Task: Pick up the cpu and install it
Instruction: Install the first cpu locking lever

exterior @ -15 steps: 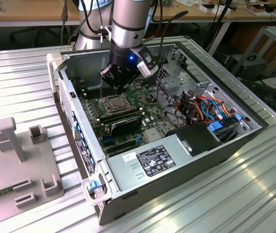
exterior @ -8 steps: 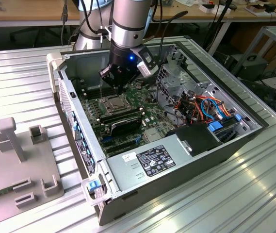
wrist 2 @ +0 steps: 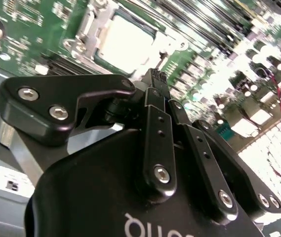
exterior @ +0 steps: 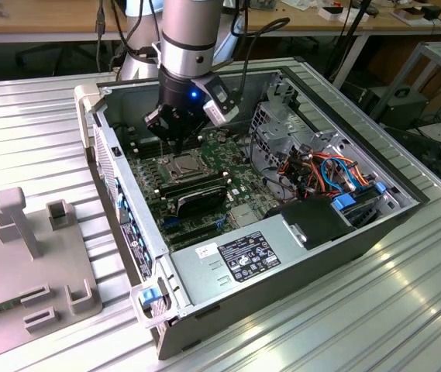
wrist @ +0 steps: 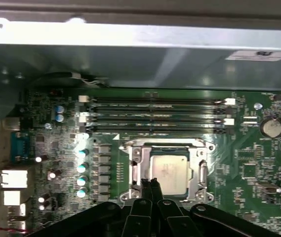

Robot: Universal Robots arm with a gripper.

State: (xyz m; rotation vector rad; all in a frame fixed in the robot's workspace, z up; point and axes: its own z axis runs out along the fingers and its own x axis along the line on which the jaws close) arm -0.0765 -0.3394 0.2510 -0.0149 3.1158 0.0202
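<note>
The cpu (wrist: 171, 173), a small silver-grey square, lies flat inside the socket frame (wrist: 136, 170) on the green motherboard (wrist: 239, 163). It also shows pale and bright in the second wrist view (wrist 2: 125, 42) and beneath the arm in the exterior view (exterior: 180, 164). My gripper (wrist: 150, 183) hangs just above the socket's edge, its two black fingers pressed together with nothing between them. In the second wrist view the gripper (wrist 2: 156, 78) tips meet beside the cpu's corner. From the exterior view the gripper (exterior: 175, 141) sits low inside the open computer case.
The case wall (exterior: 108, 155) rises close on the exterior view's left of the arm. Black memory sticks (exterior: 197, 188) lie beside the socket, a power supply (exterior: 243, 256) sits nearer, and coloured cables (exterior: 321, 170) fill the exterior view's right. A grey fixture (exterior: 34, 256) stands outside the case.
</note>
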